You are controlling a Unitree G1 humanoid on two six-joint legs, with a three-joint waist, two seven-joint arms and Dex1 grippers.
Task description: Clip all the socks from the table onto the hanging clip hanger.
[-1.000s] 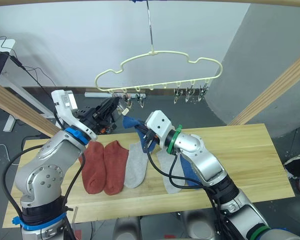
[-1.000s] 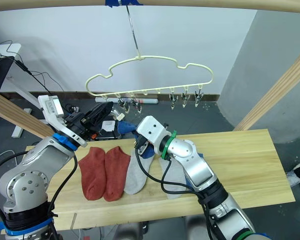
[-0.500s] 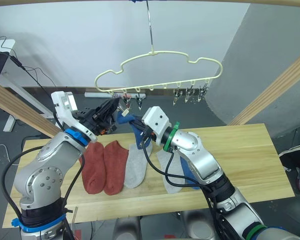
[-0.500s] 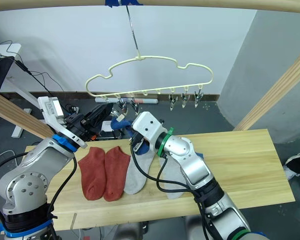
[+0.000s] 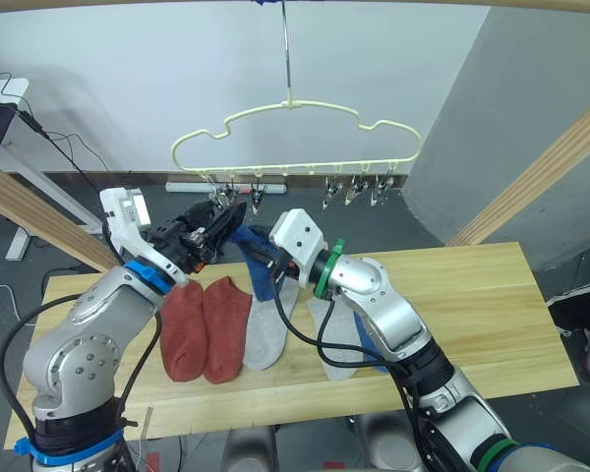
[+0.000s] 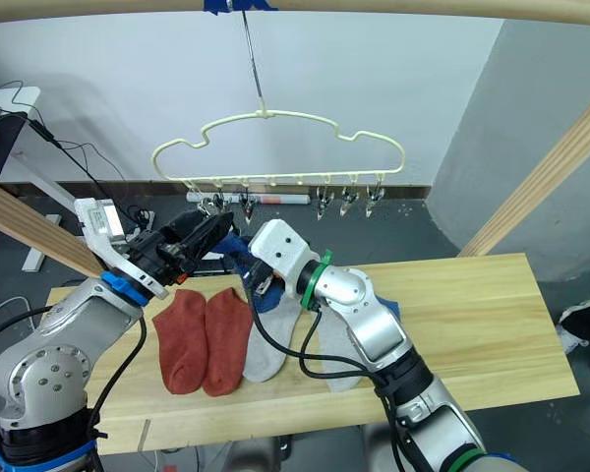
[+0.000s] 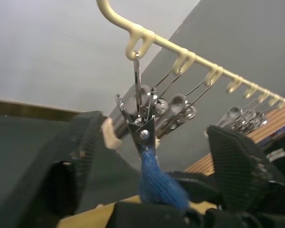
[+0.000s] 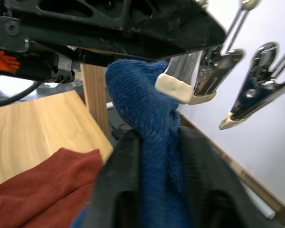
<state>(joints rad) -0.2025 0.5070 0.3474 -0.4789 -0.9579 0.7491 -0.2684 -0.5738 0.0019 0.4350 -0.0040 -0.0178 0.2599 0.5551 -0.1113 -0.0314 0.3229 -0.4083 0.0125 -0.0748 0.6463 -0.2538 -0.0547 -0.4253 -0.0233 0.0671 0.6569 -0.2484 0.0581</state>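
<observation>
**Blue sock meets the first clip**

The thin pale-yellow wire clip hanger (image 5: 295, 138) hung above the long light wooden table (image 5: 472, 305). The right hand (image 8: 154, 156) was letting go of a soft blue knit sock (image 8: 152, 123), with its top edge up at the small metal clip (image 7: 141, 124) at the left end of the hanger. In the left wrist view the sock's tip sat inside that clip's mouth. The left hand (image 5: 216, 221) was at the same clip, with its black fingers (image 7: 76, 156) spread on either side of it.

Below the hanger, five socks lay on the table: two rust-red socks (image 5: 205, 324), two light grey socks (image 5: 267, 329) and part of another blue sock (image 5: 372, 346) under the right arm.

The clip may have gripped only a tiny bit of sock. As the right hand let go, the sock could slip out and fall. The hanger hung free from its long hook, so a push could make it swing and pull the clip away.
</observation>
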